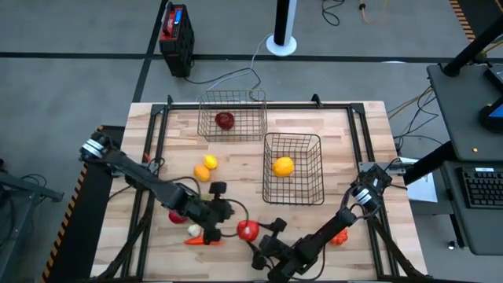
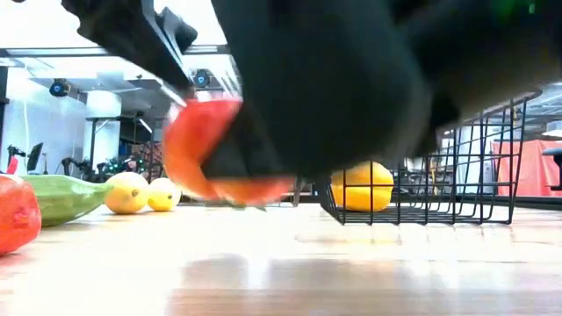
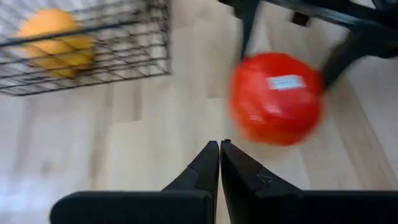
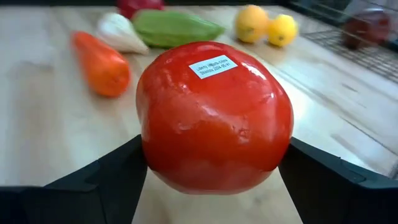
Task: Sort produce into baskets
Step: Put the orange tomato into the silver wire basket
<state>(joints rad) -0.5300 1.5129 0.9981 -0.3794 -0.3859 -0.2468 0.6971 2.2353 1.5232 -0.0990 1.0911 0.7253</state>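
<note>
Right gripper [image 4: 211, 180] at the table's near edge, its fingers spread wide with one on each side of the red tomato [image 4: 214, 115]; it grips the fruit, and the low view suggests the tomato is just off the wood. Left gripper [image 3: 219, 155] beside it, fingers pressed together on nothing. To do this step well, I would judge, the hold should be firm before the carry to a basket [image 1: 292, 167] beyond.
</note>
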